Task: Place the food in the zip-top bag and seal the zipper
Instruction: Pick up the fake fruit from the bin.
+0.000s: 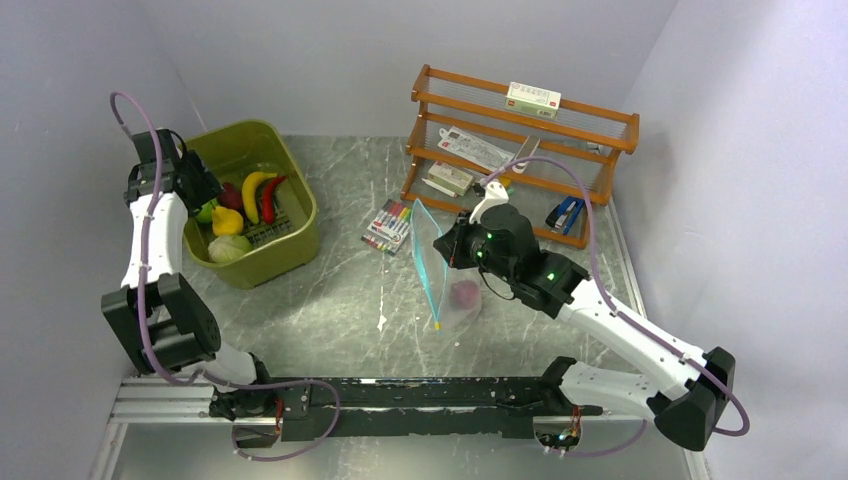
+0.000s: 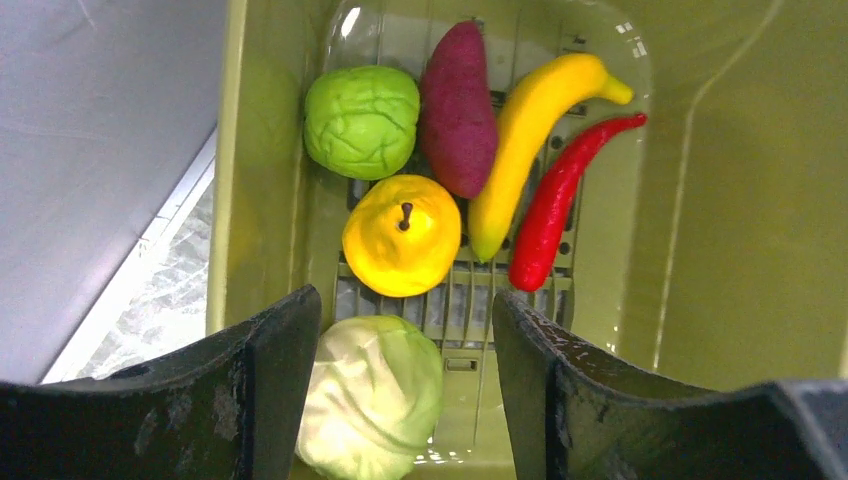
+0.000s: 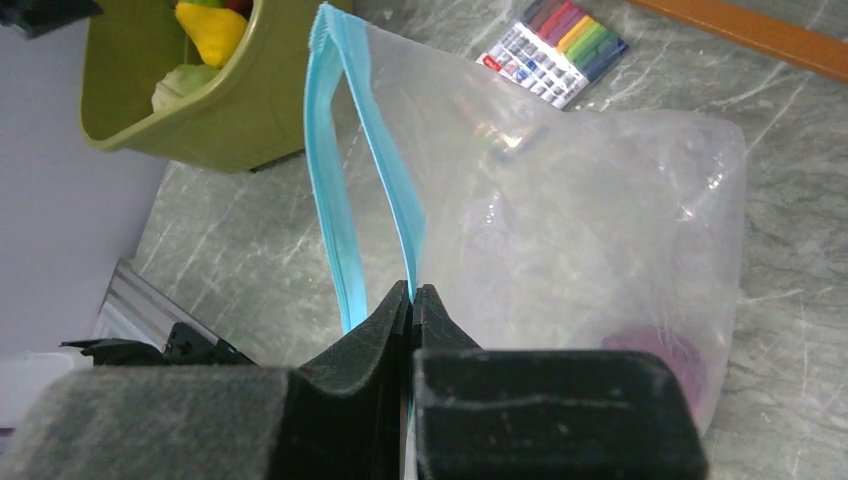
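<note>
While the right pincer (image 3: 412, 300) is clamped fully closed on one lip of the teal-blue zipper (image 3: 335, 200), the clear zip-top bag (image 3: 580, 220) stands upright straight ahead of its fingers, its bottom down by the marbled surface (image 1: 350, 290). Beyond the grip the two zipper lips spread apart, so the mouth gapes. A small purple-red piece (image 3: 655, 350) lies inside at the bag's bottom, ahead and to the right of this pincer.

All the other food is in the olive-green tub (image 2: 700, 250), under the left pincer (image 2: 405, 305). That pincer is spread wide and holds nothing. The pale green round piece (image 2: 372, 395) sits below the gap between its fingers, nearer the left one. Just ahead lies the orange-yellow piece (image 2: 402, 236), stem up. Further ahead are the green round piece (image 2: 362, 120) to the left, then the purple-red sweet potato (image 2: 458, 108), the yellow banana (image 2: 530, 135) and the red chili (image 2: 560, 200) off to the right.

A pack of coloured markers (image 3: 552, 50) lies on the surface beyond the bag, far ahead of the right pincer, with a wooden rack (image 1: 520, 140) behind it.
</note>
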